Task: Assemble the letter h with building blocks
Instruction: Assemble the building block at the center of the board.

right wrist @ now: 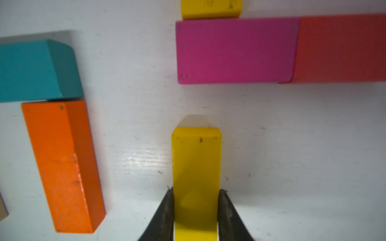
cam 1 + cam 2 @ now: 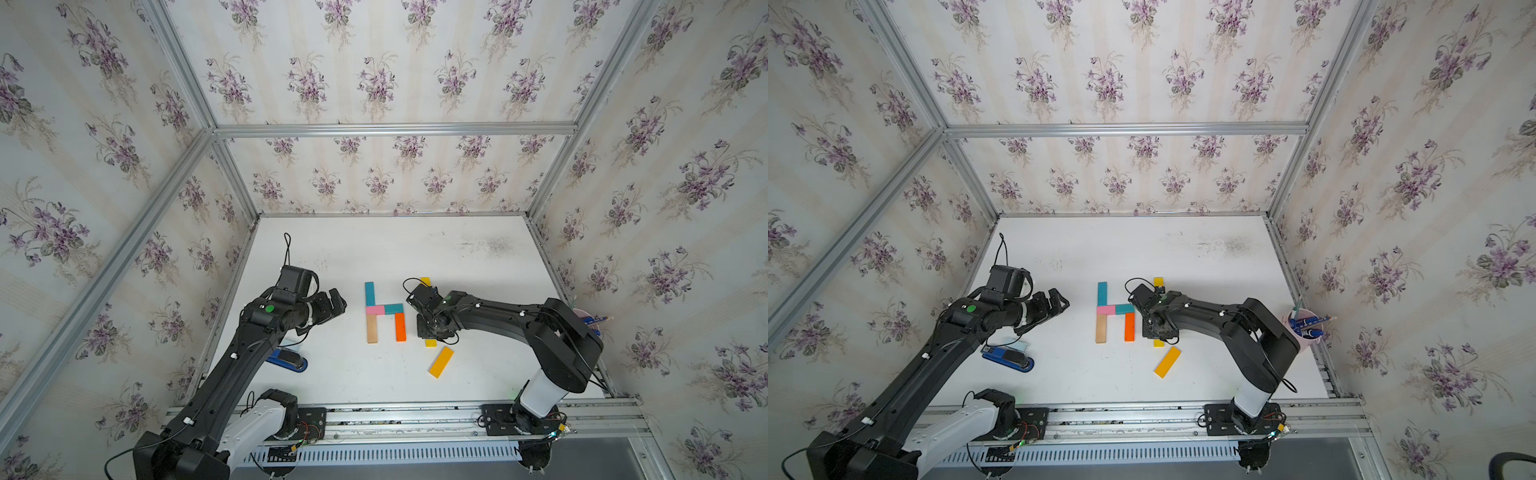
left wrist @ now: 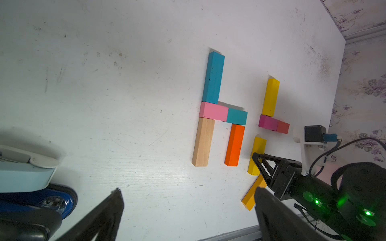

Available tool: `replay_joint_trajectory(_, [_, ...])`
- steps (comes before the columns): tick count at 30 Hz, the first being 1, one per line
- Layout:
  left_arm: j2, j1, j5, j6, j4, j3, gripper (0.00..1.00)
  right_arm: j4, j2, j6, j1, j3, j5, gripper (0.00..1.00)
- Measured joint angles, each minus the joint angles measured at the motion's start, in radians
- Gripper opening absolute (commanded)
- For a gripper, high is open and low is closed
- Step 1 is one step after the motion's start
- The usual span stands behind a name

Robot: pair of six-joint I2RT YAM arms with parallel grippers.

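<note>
While the left gripper [image 2: 338,305] hangs wide open and empty to the left of the blocks, the right gripper [image 1: 196,191] is closed on a yellow block [image 1: 196,158], its two dark fingers [image 1: 166,208] pressed against the block's long edges. On the white table [image 2: 374,249], five blocks form a lowercase h. A long teal block [image 3: 214,77] and a tan block [image 3: 203,141] make the tall stem, with a pink block [image 3: 213,110] between them. A short teal block [image 3: 237,116] continues the pink one as the crossbar, and an orange block [image 3: 235,145] makes the short leg. Just to the right, a second yellow block [image 3: 271,97] touches a magenta block [image 3: 268,122], which butts against a red block [image 3: 283,127]. The gripped yellow block points at the magenta one, with a gap between them. A darker yellow block [image 2: 441,362] lies tilted nearer the robot. A blue stapler [image 2: 1009,357] sits beside the left arm.
</note>
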State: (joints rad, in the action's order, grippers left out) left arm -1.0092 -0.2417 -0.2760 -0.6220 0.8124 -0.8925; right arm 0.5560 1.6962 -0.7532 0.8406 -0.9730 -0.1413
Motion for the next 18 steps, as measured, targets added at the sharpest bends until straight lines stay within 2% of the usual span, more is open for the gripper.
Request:
replay_joint_trajectory(11, [-0.001,0.001,0.0,0.0,0.0,0.0,1.0,-0.01,0.037,0.028,-0.032,-0.039,-0.008,0.26])
replay_joint_trajectory(16, [-0.002,0.001,0.0,0.0,0.0,0.0,1.0,-0.013,0.042,0.035,-0.035,-0.04,-0.008,0.49])
replay_joint_trajectory(18, [-0.003,0.001,0.0,0.0,0.0,0.0,1.0,0.0,0.043,0.042,-0.036,-0.034,-0.009,0.51])
